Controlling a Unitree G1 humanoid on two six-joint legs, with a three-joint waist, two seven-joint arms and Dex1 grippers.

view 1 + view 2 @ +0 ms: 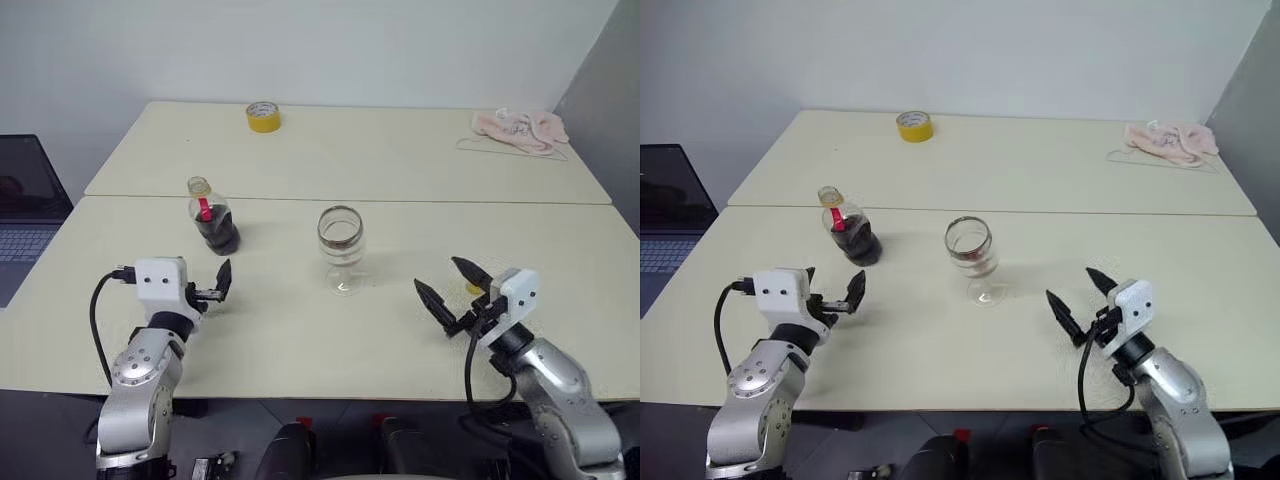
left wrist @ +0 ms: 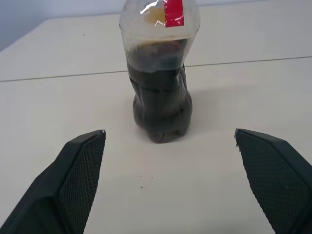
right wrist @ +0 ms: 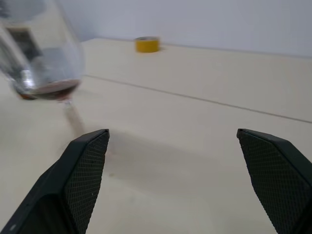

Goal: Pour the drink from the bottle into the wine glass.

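**Both grippers open and empty; bottle and glass stand on the table**

The bottle point(image 1: 212, 220) stands upright on the near table point(image 1: 300, 330), left of centre, close to the seam where the two tabletops meet. Its lower half is dark with the drink point(image 2: 161, 105), and a red label strip shows near its neck. No cap can be seen on its open mouth. The wine glass point(image 1: 341, 248) stands upright to the right of the bottle, apart from it, with a thin layer of dark liquid at the bottom of its bowl.

The left gripper point(image 1: 213, 287) hovers just on the near side of the bottle, pointing at it, its fingers spread wide and holding nothing. The right gripper point(image 1: 452, 288) hangs over the table to the right of the glass, well apart from it, fingers equally wide and empty.

On the far table lie a yellow tape roll point(image 1: 263, 116) left of the middle and a pink cloth point(image 1: 520, 128) at the far right. A laptop point(image 1: 25, 200) sits beyond the table's left edge.
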